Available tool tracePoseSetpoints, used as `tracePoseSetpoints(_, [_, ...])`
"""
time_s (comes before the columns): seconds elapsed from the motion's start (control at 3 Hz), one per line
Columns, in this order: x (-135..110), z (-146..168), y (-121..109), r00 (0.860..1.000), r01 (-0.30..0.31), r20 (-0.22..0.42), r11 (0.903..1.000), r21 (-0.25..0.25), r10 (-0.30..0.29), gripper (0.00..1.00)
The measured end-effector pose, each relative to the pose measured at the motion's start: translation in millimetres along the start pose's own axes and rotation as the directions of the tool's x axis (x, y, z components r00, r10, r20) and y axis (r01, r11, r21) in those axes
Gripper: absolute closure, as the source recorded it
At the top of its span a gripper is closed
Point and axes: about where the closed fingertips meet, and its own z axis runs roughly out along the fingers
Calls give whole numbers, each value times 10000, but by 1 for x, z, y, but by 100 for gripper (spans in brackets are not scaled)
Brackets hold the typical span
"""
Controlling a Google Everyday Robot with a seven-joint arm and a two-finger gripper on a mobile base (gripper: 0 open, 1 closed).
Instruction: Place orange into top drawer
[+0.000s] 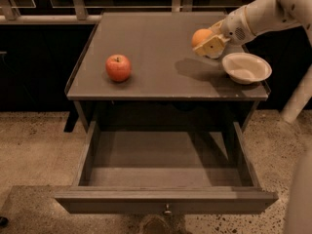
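Small round matte-skinned orange (pixel 200 35) sits pinched in the pale two-finger gripper (pixel 205 41), raised above the back right corner of the grey-brown tabletop (pixel 161 38), where we see its shadow. Only one tan finger (pixel 210 46) shows clearly beneath the fruit; the other is hidden from us. The white arm (pixel 263 14) is cut off at the upper right. A white bowl (pixel 246 68) is by the right edge, a red apple (pixel 118 67) near the left. The wide wooden top drawer (pixel 165 200) stands open below.
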Motion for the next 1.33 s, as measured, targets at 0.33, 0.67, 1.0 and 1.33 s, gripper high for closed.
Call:
tracePoseSetpoints(0.33, [-21,-54,22,9959,61,883,9922,1244,-172,100])
tracePoseSetpoints(0.67, [-25,-78,51,9871,-312,1600,9749,2206,-46,100])
tracePoseSetpoints(1.0, [-2,-67,59,9868,-659,1596,9703,2327,287,100])
tracePoseSetpoints(1.33, [-3,-66,59,9869,-649,1591,9708,2311,281,100])
